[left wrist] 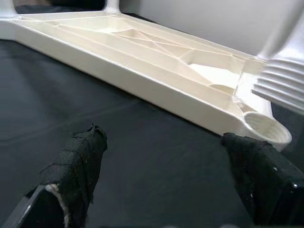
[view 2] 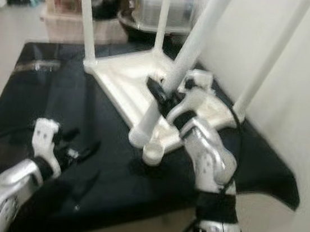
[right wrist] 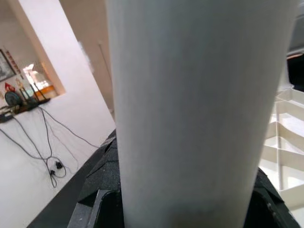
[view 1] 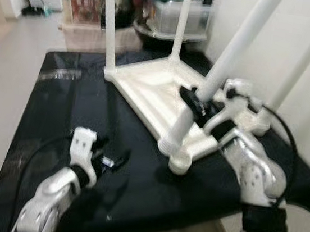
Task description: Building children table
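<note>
Left gripper (view 1: 106, 156) hangs released over my bench (view 1: 47, 114), near the upturned tabletop (view 1: 152, 90); right gripper (view 1: 197, 105) clenches the tilted leg (view 1: 221, 62), its threaded foot just beside the empty corner socket (view 1: 179, 164).

Left gripper (view 1: 106, 154): fingers spread, low over the black cloth.
Right gripper (view 1: 197, 105): arm raised, fingers clamped round the white table leg (view 1: 231, 52).

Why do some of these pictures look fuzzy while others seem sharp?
Both eye views are soft all over, the bins behind most. The left wrist view is sharper on the white tabletop, with its fingers sharp up close. The right wrist view has the white leg too near to focus.
</note>
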Available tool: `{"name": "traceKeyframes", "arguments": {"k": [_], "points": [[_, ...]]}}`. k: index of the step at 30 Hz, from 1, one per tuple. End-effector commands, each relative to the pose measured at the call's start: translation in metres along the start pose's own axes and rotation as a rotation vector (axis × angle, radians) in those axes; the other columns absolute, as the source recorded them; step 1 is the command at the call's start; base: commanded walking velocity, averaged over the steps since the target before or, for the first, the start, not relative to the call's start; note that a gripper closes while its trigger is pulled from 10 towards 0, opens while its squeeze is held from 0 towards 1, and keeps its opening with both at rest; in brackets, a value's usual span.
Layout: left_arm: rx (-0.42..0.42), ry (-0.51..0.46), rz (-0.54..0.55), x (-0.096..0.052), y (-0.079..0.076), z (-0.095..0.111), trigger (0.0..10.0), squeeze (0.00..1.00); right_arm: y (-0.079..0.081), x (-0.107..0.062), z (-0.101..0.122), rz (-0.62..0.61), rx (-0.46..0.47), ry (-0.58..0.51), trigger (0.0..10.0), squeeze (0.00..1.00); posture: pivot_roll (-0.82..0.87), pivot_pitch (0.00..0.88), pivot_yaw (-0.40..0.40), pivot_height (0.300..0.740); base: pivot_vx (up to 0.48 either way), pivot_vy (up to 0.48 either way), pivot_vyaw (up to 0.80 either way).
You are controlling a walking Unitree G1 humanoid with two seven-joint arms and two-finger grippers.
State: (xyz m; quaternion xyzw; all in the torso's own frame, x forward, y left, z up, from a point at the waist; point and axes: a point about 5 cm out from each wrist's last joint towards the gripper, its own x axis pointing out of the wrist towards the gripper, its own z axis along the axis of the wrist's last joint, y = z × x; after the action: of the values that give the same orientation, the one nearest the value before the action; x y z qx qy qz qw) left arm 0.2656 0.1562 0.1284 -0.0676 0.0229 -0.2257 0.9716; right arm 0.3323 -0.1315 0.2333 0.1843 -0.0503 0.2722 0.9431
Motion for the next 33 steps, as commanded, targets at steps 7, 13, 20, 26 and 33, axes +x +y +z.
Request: {"name": "traceKeyframes", "arguments": {"k": [7,13,20,26,33], "points": [[0.010,0.011,0.001,-0.001,0.002,-0.002,10.0,0.00,-0.003,0.000,0.000,0.058,-0.169,0.058,0.0,0.00,0.07,0.000,-0.073,0.740,0.000,0.000,0.00],[0.014,0.013,0.001,0.000,0.002,-0.002,10.0,0.00,-0.009,0.002,-0.007,0.087,-0.266,0.116,0.0,0.00,0.08,0.000,-0.079,0.740,0.000,0.000,0.00],[0.016,0.011,0.007,-0.001,0.003,-0.003,10.0,0.00,-0.025,0.009,-0.012,0.097,-0.378,0.181,0.0,0.00,0.09,0.000,-0.089,0.740,0.000,0.000,0.00],[0.016,0.009,0.006,-0.001,0.002,-0.003,10.0,0.00,-0.030,0.014,-0.020,0.094,-0.419,0.209,0.0,0.00,0.09,0.000,-0.089,0.740,0.000,0.000,0.00],[0.018,0.008,0.003,-0.001,0.001,-0.003,10.0,0.00,-0.034,0.016,-0.024,0.086,-0.436,0.220,0.0,0.00,0.10,0.000,-0.093,0.740,0.000,0.000,0.00]]}}
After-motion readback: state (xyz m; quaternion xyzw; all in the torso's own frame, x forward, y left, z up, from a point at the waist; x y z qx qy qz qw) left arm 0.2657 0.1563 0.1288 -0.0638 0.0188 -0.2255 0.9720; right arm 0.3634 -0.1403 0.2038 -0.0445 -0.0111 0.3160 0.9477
